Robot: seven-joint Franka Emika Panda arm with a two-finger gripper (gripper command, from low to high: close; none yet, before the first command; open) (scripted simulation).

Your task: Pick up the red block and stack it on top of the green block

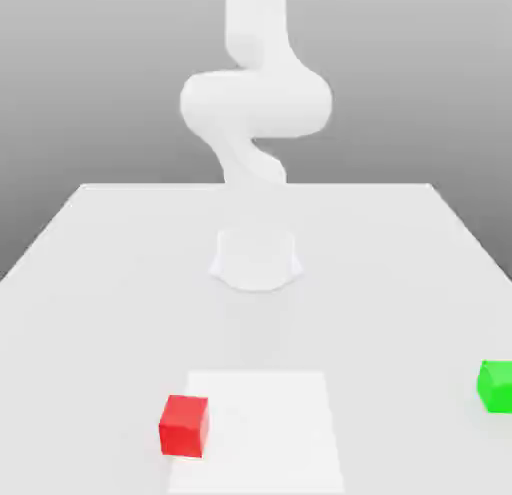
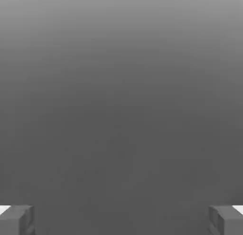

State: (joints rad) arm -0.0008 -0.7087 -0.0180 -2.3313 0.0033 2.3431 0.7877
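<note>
Across pale, flat tabletop [image 1: 255,333], approach small red cube [image 1: 184,426] with hand not yet pointing down at it, empty two-finger gripper [image 2: 121,220] spread wide.

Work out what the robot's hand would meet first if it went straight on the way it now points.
Nothing that I can make out: in the hand view the way between the open fingers of the hand looks free, just plain grey, though depth there is unclear.
</note>
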